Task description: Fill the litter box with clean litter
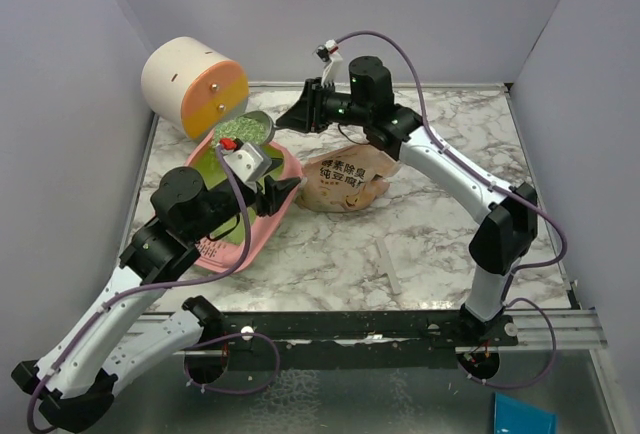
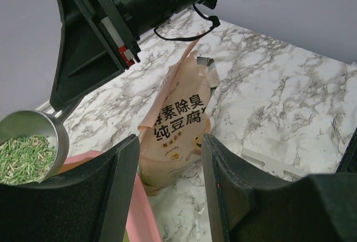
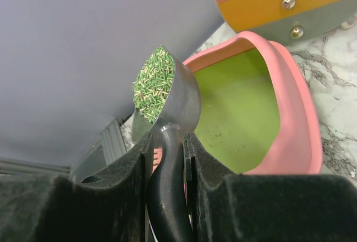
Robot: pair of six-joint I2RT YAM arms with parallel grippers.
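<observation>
Grey walls close in a white marble table veined with grey. At the far left a cream-and-orange cylinder lies on its side, its orange end facing right. Near it, the left arm reaches forward over the litter box, a pink tray on the left half of the table whose lime-green bottom shows only a few scattered specks. The left gripper hangs at the tray's right rim with its fingers partly open; in the wrist view the pink rim shows low beside the left finger and nothing is pinched between them. Above the tray's far end, just beside the cylinder, a metal scoop is heaped with the clean litter, green and pale granules. The right gripper comes in from the right and pinches the scoop's black handle tightly between both pads. Right of the tray, just beside its rim, a tan paper bag printed with dark characters sits with its torn top open. At the near right corner, beyond the table's rail, lies a blue object.
</observation>
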